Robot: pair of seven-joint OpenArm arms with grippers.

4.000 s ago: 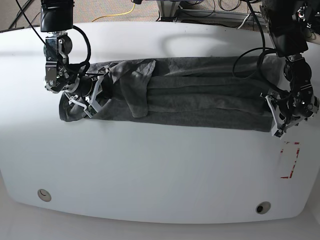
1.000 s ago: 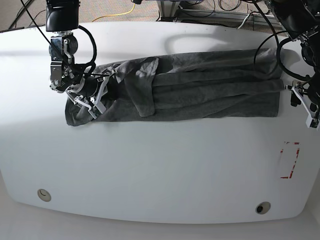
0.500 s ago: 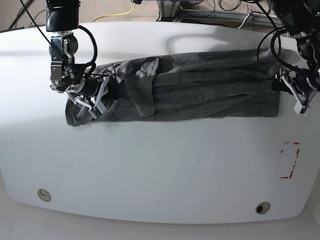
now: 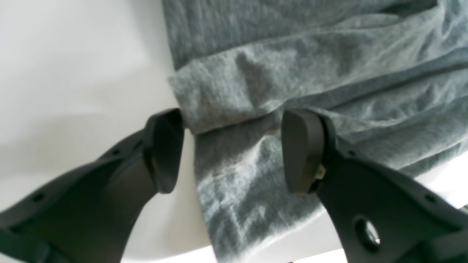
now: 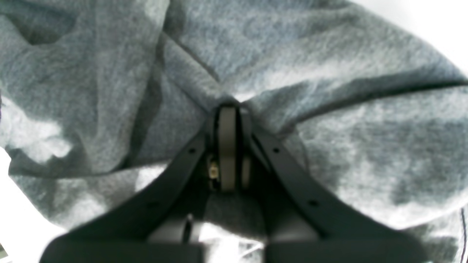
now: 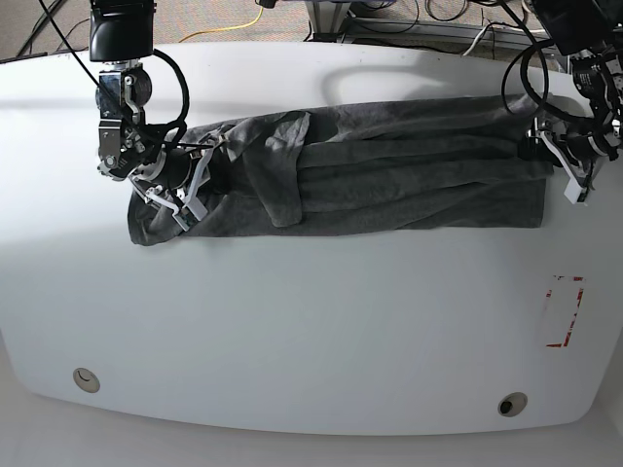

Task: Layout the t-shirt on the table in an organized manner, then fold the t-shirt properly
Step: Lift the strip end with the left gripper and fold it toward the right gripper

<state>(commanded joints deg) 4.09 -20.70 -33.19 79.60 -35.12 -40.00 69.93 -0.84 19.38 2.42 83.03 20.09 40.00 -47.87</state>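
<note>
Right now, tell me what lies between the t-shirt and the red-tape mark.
Only a bare stretch of white tabletop lies between the t-shirt and the red-tape mark, as the base view shows.

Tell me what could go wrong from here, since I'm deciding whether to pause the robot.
The open left gripper straddles a raised fold of the dark grey knit t-shirt; closing might catch only the upper layer, or several together.

The right gripper is shut on bunched cloth, so pulling with both arms could drag in more wrinkles rather than flatten them on the glossy white table.
</note>
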